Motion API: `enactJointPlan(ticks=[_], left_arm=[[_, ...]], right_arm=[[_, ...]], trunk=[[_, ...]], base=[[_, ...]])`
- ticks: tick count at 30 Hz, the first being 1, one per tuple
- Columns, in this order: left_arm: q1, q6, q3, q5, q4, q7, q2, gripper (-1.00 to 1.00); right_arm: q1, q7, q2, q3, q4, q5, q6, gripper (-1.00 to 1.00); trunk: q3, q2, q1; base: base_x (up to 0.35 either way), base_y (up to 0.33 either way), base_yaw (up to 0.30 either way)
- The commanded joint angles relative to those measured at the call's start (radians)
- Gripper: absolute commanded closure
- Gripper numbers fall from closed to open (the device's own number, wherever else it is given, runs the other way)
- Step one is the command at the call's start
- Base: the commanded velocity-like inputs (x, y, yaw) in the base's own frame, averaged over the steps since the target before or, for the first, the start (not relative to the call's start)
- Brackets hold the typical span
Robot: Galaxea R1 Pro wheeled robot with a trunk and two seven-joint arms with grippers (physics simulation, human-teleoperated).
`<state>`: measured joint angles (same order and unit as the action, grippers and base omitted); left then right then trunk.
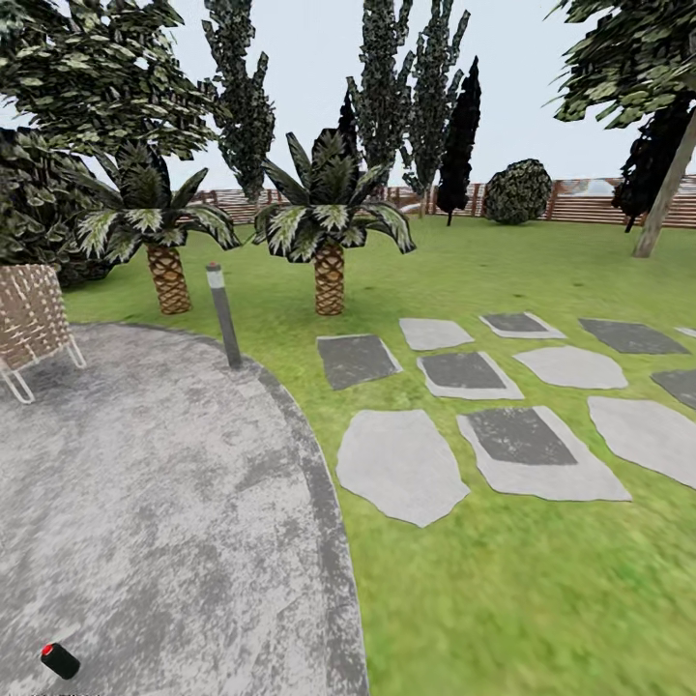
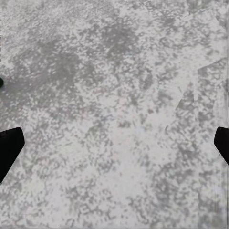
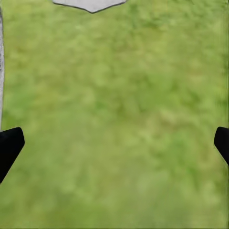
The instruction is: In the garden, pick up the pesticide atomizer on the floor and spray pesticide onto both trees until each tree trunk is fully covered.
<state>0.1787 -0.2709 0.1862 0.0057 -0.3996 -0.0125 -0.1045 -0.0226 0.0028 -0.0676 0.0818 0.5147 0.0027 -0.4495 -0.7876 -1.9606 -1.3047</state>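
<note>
Grey paving: mottled, curved patch of ground (image 1: pixel 164 503) at the head view's left, edged by lawn.
Pesticide atomizer: small dark bottle (image 1: pixel 60 661) with a red spot at its upper-left end, lying tilted on the paving near the head view's lower left corner.
Lawn: green grass (image 1: pixel 503 599), reaching back to a brown slat fence (image 1: pixel 599 205).
Stepping stones: flat pale and dark grey slabs (image 1: pixel 401 466) set in the grass, right of the paving.
Path light: short dark post (image 1: pixel 223 314) with a pale cap, leaning, at the paving's edge.
Palms: two low plants (image 1: pixel 329 227) with striped leaves, behind the post.
Chair: woven seat (image 1: pixel 31 324) on white legs, at the left edge.
Tree trunk: pale leaning trunk (image 1: pixel 665 193) at far right.
Left hand: (image 2: pixel 114 145) fingers wide apart, nothing between them, over grey paving.
Right hand: (image 3: pixel 114 145) fingers wide apart, nothing between them, over grass.
</note>
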Motion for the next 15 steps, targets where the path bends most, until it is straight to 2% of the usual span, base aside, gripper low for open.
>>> enactJointPlan(ticks=[1,15], left_arm=[[0.001,-0.004,0.001,0.000,0.001,-0.001,0.000,-1.00],[0.001,-0.004,0.001,0.000,0.001,-0.001,0.000,-1.00]], right_arm=[[0.000,0.000,0.000,0.001,-0.001,0.000,-0.003,-1.00],[0.000,0.000,0.000,0.000,-0.001,0.000,-0.003,-1.00]], trunk=[[-0.001,0.000,0.000],[-0.001,0.000,0.000]], base=[[0.172,-0.244,0.261],[0.172,-0.244,0.276]])
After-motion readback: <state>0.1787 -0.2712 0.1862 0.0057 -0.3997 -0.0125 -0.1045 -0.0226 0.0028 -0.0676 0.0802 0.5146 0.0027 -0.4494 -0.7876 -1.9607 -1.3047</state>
